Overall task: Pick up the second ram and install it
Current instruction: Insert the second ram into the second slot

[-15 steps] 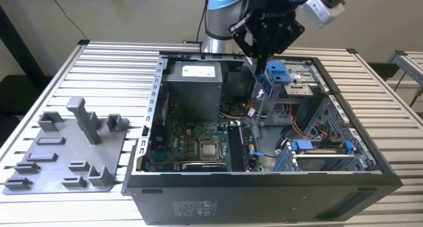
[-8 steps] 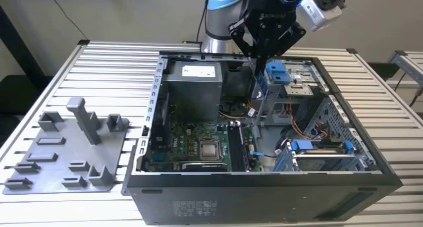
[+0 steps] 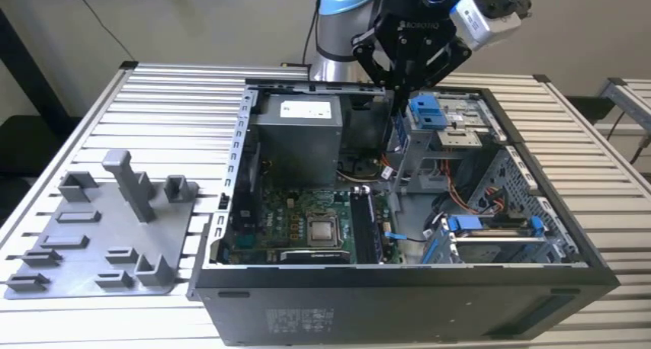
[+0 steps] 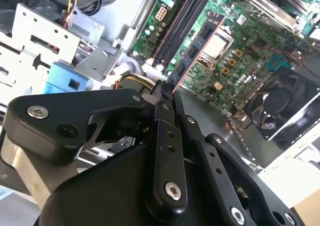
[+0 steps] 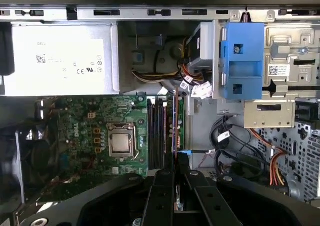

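My gripper [image 3: 398,90] hangs over the open computer case [image 3: 239,174], shut on the second ram [image 3: 391,132]. The thin dark stick is held level at the fingertips, above the green motherboard [image 3: 274,231]. In the second wrist view the second ram [image 4: 200,40] shows its chips and a reddish edge, running out from the gripper [image 4: 164,89]. Seen edge-on in the first wrist view, the second ram [image 5: 175,121] lies just beside the long black sockets [image 5: 156,131] and parallel to them, clear of the board, with the gripper [image 5: 176,161] behind it.
A grey plastic tray [image 3: 91,242] with blocks lies on the slatted table at the exterior view's left. Inside the case are a power supply [image 5: 60,60], a blue drive bracket [image 5: 242,60], the processor socket [image 5: 121,140], a fan [image 4: 280,100] and loose cables [image 5: 225,141].
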`<act>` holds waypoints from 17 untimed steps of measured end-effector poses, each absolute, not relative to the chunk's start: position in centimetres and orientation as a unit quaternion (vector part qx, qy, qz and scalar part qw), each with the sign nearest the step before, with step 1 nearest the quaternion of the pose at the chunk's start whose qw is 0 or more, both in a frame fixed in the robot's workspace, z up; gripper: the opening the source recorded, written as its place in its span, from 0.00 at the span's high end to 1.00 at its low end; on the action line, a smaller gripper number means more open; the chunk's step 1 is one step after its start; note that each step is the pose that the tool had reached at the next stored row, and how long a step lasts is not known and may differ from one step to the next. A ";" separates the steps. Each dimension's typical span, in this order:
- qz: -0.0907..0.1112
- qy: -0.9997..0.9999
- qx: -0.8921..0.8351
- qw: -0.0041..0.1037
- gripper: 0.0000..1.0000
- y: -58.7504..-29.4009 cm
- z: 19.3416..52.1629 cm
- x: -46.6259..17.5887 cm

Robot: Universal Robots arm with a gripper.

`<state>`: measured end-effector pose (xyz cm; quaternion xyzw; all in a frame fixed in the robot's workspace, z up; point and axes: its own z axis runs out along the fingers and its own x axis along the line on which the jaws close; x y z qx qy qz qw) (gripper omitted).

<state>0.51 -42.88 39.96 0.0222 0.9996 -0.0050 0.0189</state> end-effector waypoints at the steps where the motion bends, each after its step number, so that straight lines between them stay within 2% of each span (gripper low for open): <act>1: -0.005 1.000 0.022 0.019 0.86 -42.9 40.0 0.5; 17: -0.005 1.000 0.022 0.019 0.86 -42.9 39.1 0.6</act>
